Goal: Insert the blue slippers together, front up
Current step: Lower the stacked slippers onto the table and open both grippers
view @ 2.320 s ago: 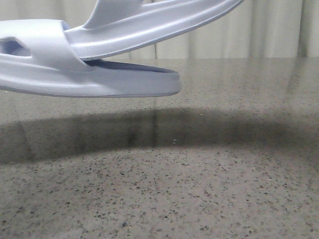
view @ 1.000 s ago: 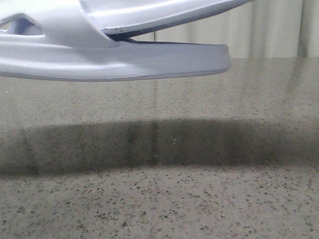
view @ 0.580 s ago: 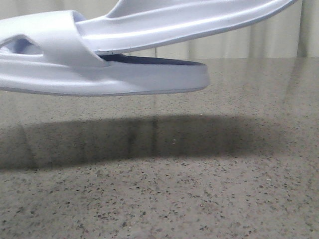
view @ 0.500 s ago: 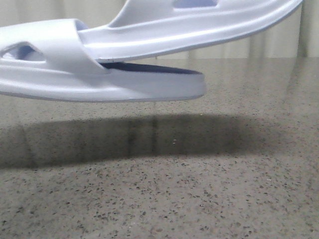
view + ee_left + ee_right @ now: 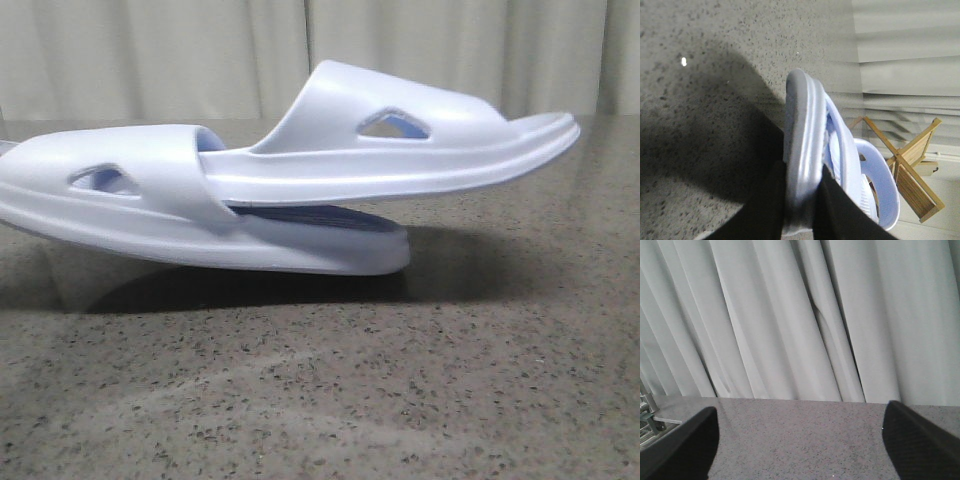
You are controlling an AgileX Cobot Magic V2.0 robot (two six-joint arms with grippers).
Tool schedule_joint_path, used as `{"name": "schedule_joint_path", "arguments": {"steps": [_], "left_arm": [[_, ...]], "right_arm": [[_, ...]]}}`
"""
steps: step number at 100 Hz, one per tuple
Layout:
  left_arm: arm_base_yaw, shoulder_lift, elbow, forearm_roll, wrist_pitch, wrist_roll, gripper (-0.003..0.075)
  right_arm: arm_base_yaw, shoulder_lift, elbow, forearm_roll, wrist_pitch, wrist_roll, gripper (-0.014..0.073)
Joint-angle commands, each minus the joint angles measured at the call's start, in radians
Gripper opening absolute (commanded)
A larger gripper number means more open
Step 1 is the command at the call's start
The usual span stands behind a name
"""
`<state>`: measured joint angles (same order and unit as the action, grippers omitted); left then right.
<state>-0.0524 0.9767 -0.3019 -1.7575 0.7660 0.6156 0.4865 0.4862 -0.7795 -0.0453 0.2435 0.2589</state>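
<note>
The blue slippers are nested together, and the front view shows them from the side. The lower slipper (image 5: 150, 215) has its strap at the left, and its right end sits on or just above the table (image 5: 420, 400). The upper slipper (image 5: 400, 160) passes under that strap and slants up to the right. My left gripper (image 5: 802, 212) is shut on the thick sole edge of the lower slipper (image 5: 802, 130), with the other slipper (image 5: 882, 185) behind it. My right gripper (image 5: 800, 450) is open, holds nothing, and faces bare table and curtain. Neither gripper shows in the front view.
A pale pleated curtain (image 5: 790, 315) hangs behind the speckled stone table. A wooden frame (image 5: 910, 170) stands beyond the table edge in the left wrist view. A metal rack corner (image 5: 647, 417) shows at the edge of the right wrist view.
The nested slippers have come down from the top of the front view towards the table. Both straps now show, and the shadow has shrunk beneath them.
</note>
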Motion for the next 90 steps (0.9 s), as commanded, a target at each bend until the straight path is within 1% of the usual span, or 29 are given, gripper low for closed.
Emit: {"name": "schedule_joint_path", "arguments": {"steps": [1,19,49,79,84,90], "left_arm": [[-0.009,0.045,-0.073,-0.104,0.083,0.045,0.0016],[-0.009,0.124,-0.139,-0.104,0.094,0.069,0.0016],[-0.009,0.192,-0.139,-0.102,0.101,0.096,0.0016],[-0.009,0.217,-0.139,-0.055,0.101,0.096,0.0017],[-0.009,0.217,-0.139,-0.055,0.101,0.108,0.0022],[-0.009,0.217,-0.139,-0.055,0.108,0.133,0.0055]], "right_arm": [[-0.004,0.004,-0.031,-0.013,-0.073,-0.015,0.058],[-0.004,0.004,-0.031,-0.013,-0.048,-0.015,0.058],[-0.004,0.006,-0.031,-0.009,-0.043,-0.015,0.058],[-0.004,0.006,-0.031,-0.009,-0.043,-0.015,0.058],[-0.004,0.008,-0.031,-0.009,-0.043,-0.015,0.058],[-0.004,0.008,-0.031,-0.009,-0.043,-0.015,0.058]]}}
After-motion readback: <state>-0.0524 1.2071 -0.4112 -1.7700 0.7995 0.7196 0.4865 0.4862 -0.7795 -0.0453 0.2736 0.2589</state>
